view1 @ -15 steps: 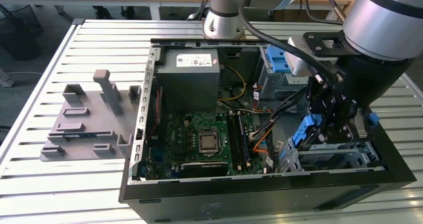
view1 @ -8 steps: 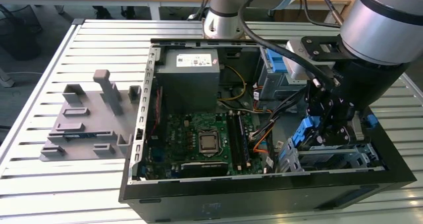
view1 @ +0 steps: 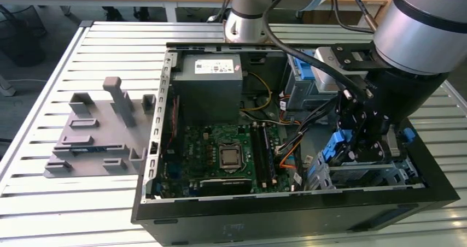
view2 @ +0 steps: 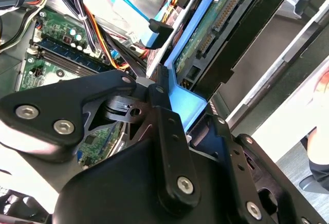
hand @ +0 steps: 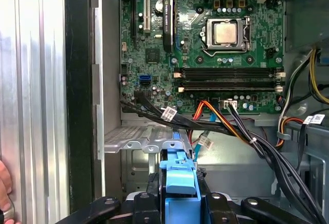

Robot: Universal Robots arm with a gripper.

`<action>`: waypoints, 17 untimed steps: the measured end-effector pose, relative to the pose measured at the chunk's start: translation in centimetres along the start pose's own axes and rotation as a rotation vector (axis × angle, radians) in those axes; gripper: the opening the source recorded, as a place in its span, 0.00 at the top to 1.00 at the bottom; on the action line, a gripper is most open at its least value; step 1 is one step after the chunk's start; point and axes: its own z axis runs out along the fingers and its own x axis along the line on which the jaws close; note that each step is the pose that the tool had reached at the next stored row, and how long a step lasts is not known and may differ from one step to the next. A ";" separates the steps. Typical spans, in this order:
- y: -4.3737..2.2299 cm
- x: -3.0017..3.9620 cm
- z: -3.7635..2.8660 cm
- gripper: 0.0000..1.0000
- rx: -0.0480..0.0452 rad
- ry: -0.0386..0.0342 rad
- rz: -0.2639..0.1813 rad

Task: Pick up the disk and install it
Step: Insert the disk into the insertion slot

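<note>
Counter (view1: 65,219): slatted metal, carrying an open computer case and, toward the exterior view's left, a grey fixture (view1: 95,132) well apart from the work.
Computer case (view1: 292,217): lying on its side, panel off, interior exposed.
Arm (view1: 423,34): reaching down into the case at the exterior view's right.
Motherboard (view1: 204,148): flat on the case floor, beside the drive cage.
Drive cage (view1: 372,176): bare metal bay in the near corner at the exterior view's right, directly under the end effector.
Disk (view2: 221,23): held tilted over the drive cage, with circuit side and connector showing in the second wrist view. Not yet seated, by the look of it.
End effector (hand: 177,206): clamped on the disk, gripping its blue edge frame (hand: 177,175) from both sides.
Cables (hand: 231,126): black, orange and blue bundle draped between motherboard and cage, near the disk.
Risk, misalignment: likely jam on the cage walls if lowered at a tilt; cause — frame edges not square to the bay.
Risk, cables: possible snag or pinch under the disk; cause — loose bundle hanging just beside the bay.
Risk, grip: possible slip or twist; cause — hold taken on plastic rather than the metal body.
</note>
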 end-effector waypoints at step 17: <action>0.00 0.00 0.07 0.56 0.0001 -0.0002 0.000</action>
